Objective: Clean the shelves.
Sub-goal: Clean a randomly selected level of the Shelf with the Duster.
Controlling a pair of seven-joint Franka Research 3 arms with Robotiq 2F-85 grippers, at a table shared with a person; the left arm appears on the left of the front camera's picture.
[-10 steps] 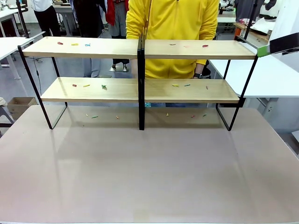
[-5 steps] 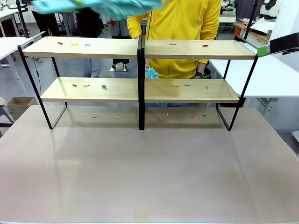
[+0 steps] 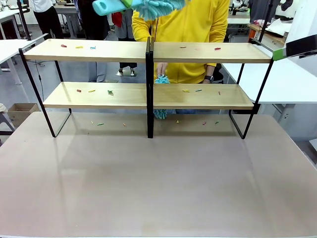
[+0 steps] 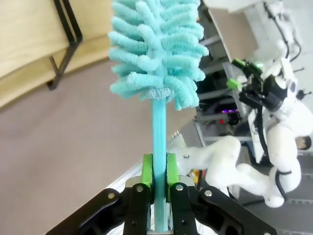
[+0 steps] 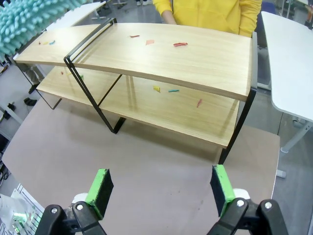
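Note:
The shelves [image 3: 124,51] stand across the far half of the table, two light-wood boards on a black frame. Small coloured scraps [image 3: 92,47] lie on both boards and on the tabletop beneath. My left gripper [image 4: 159,171] is shut on the thin handle of a teal fluffy duster [image 4: 156,49]; in the front view this duster [image 3: 148,6] hangs high above the top board. My right gripper [image 5: 160,185] is open and empty, hovering over the table in front of the shelves [image 5: 195,58].
A person in a yellow top [image 3: 183,25] stands behind the shelves, one hand [image 3: 161,69] holding a second teal duster [image 3: 160,112] at the lower board's back edge. White tables [image 3: 282,79] flank the rack. The near tabletop [image 3: 158,183] is bare.
My duster has come into the top of the front view and shifted right. The person has brought a second teal duster up behind the lower board.

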